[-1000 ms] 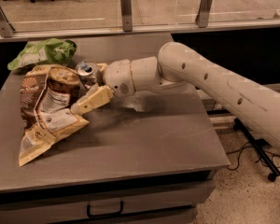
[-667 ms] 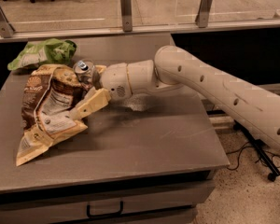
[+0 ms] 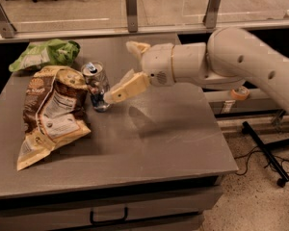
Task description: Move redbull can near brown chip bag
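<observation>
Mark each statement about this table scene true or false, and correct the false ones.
1. The redbull can stands upright on the table. True.
2. The green bag lies in front of the brown chip bag, at the table's near edge. False: it lies behind the brown bag, at the far left corner.
3. The gripper is just right of the can, its jaws open. True.
4. The can lies on top of the brown chip bag. False: it stands on the table beside the bag's right edge.
</observation>
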{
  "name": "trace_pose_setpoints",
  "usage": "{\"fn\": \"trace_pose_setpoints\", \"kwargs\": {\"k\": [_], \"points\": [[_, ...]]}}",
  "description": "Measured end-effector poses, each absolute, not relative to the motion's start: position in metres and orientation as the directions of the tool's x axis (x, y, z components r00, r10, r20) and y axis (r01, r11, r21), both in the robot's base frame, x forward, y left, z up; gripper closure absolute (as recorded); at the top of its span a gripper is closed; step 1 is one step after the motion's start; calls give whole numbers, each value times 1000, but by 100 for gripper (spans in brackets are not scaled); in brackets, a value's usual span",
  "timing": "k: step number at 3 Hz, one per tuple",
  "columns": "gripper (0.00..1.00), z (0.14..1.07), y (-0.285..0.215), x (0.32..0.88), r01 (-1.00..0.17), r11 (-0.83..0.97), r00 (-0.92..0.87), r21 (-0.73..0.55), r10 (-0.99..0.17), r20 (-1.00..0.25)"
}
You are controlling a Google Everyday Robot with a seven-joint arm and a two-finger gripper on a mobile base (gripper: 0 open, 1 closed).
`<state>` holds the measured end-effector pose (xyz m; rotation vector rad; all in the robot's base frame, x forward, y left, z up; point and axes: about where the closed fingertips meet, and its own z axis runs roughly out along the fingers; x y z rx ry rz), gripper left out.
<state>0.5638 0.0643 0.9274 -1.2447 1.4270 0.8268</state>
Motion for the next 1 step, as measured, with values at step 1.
{"fn": "trace_pose_setpoints", "kwargs": {"k": [1], "points": [[0, 960, 6, 566, -903, 372, 97, -216, -312, -945]]}}
